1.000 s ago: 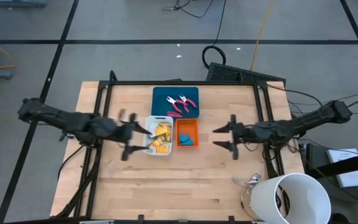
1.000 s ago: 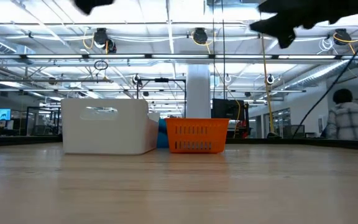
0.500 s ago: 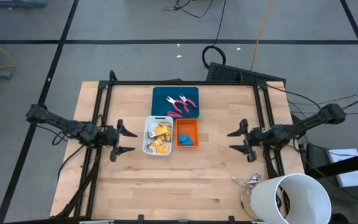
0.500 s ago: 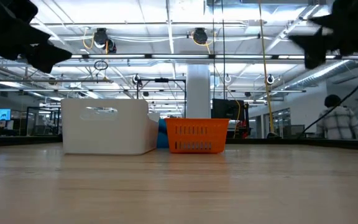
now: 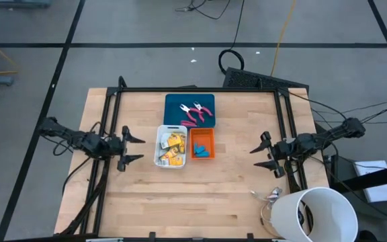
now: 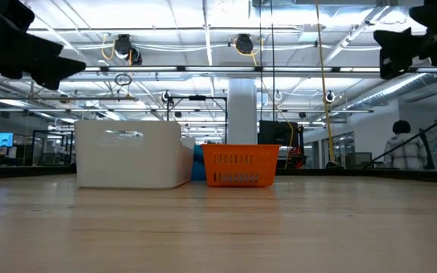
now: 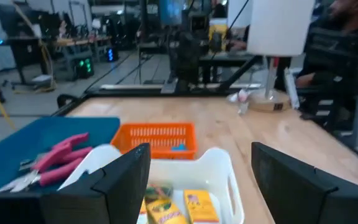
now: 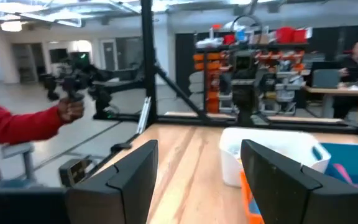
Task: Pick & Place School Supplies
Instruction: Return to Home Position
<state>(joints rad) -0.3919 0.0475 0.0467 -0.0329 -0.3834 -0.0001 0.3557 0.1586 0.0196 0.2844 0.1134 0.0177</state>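
Three pink-handled plier-like tools (image 5: 194,113) lie in the teal tray (image 5: 173,107); the left wrist view shows them (image 7: 53,158) too. Several yellow oblong pieces (image 5: 172,148) lie in the white tray (image 5: 160,160), and are seen in the left wrist view (image 7: 173,204). Blue oblong pieces (image 5: 203,152) lie in the orange tray (image 5: 200,134). My left gripper (image 5: 134,148) hangs open above the table, left of the white tray. My right gripper (image 5: 267,154) hangs open near the table's right edge. Both grippers hold nothing.
A big white lamp (image 5: 318,215) stands at the table's near right corner with small clutter (image 5: 269,196) beside it. The black frame rails (image 5: 284,114) run along the table's sides. Bare wood lies between the trays and my right gripper. A person's red sleeve (image 8: 11,127) shows beyond the table.
Both arms have drawn back from the trays: my left gripper moved toward the table's left edge, my right gripper toward the right edge. Both stayed open and empty. The trays and their contents kept still.
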